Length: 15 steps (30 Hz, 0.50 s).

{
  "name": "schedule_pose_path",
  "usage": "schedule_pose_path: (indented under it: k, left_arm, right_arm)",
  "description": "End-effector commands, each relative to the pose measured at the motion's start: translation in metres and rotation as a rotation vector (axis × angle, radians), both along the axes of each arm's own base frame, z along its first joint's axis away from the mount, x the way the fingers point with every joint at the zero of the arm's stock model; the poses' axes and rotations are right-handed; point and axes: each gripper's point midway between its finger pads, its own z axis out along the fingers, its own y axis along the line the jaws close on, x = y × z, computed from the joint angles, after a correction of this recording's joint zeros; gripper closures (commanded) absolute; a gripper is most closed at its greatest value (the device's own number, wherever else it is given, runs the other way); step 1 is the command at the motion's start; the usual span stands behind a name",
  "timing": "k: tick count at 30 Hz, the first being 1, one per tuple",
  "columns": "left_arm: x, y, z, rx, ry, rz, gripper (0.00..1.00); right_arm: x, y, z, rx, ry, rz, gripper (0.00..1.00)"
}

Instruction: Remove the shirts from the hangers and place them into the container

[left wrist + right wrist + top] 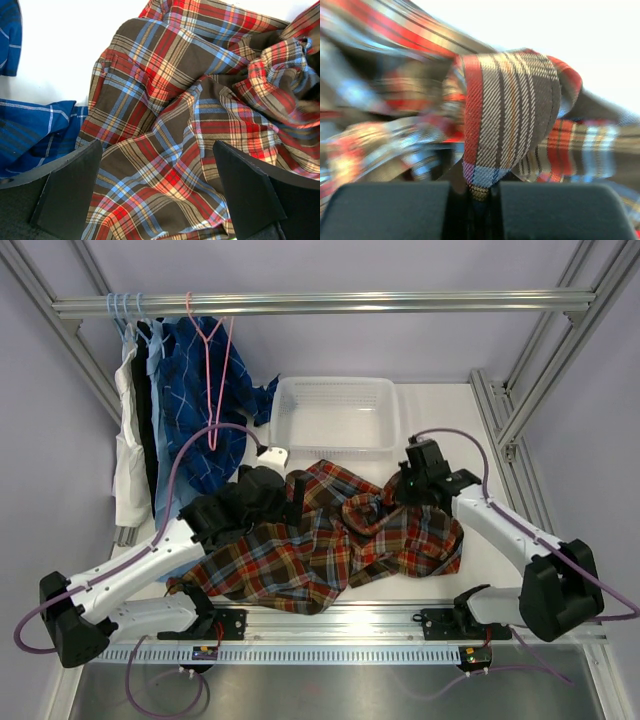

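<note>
1. Works on a white counter point(440, 410) set inside a frame of aluminium bars point(545, 360), with pale lilac walls point(350, 265) behind and on both sides.
2. Carries a horizontal rail point(320, 303) across the back, above the counter's far edge.
3. Hangs a tight row at the rail's left end: a white shirt point(128, 460), a black shirt point(148, 420) and a light blue shirt point(160, 390), on pale blue hangers point(122, 310).
4. Adds just to their right a dark blue checked shirt point(200, 410), slumping down until its lower part lies on the counter.
5. Shows a pink hanger point(204, 337) hooked on the rail, seen in full against the dark blue checked shirt.
6. Sets the white basket point(336, 442) at the back middle of the counter, right beside the hanging row.
7. Spreads the plaid shirt point(330, 540) crumpled over the counter's near half, outside the basket and just in front of it, between the two arms.
8. Clenches the right pincer point(470, 187) on a raised fold of the plaid shirt, fingers pressed together with the cloth pinched between them; blurs the cloth around it in the wrist view.
9. Holds the left pincer point(157, 150) released, fingers wide apart above the plaid shirt's left part, grasping nothing, with dark blue cloth at its left.
10. Trails purple cables point(180, 470) along both arms.
11. Ends at the front in a dull metal sheet point(330, 690) below the arms' bases.
</note>
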Motion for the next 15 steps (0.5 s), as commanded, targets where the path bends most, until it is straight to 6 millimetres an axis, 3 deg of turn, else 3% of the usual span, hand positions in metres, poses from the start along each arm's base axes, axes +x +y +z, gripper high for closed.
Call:
schedule_pose_path:
  k: [1,2,4,5,8,13,15]
  left_arm:
    - [0.017,0.000,0.014,-0.048,-0.096,0.037,0.01]
    - [0.018,0.001,0.012,-0.055,-0.095,0.036,0.01]
    - [0.023,0.002,0.008,-0.067,-0.099,0.026,0.01]
    - [0.024,0.005,0.007,-0.067,-0.107,0.027,0.01]
    - [0.036,0.019,0.003,-0.064,-0.128,0.078,0.01]
    - [0.043,0.032,0.002,-0.101,-0.119,0.090,0.01]
    - [0.044,0.036,-0.001,-0.094,-0.114,0.097,0.01]
  right_arm:
    - [0.037,0.017,0.113,0.046,-0.301,0.136,1.00]
    - [0.047,0.021,0.158,0.065,-0.402,0.154,1.00]
    - [0.055,0.021,0.197,0.039,-0.478,0.196,1.00]
    - [0.064,0.031,0.236,0.065,-0.555,0.235,1.00]
    - [0.086,0.046,0.293,0.066,-0.717,0.316,1.00]
    - [0.137,0.077,0.341,0.044,-0.905,0.417,1.00]
    - [0.162,0.095,0.338,0.034,-0.949,0.480,1.00]
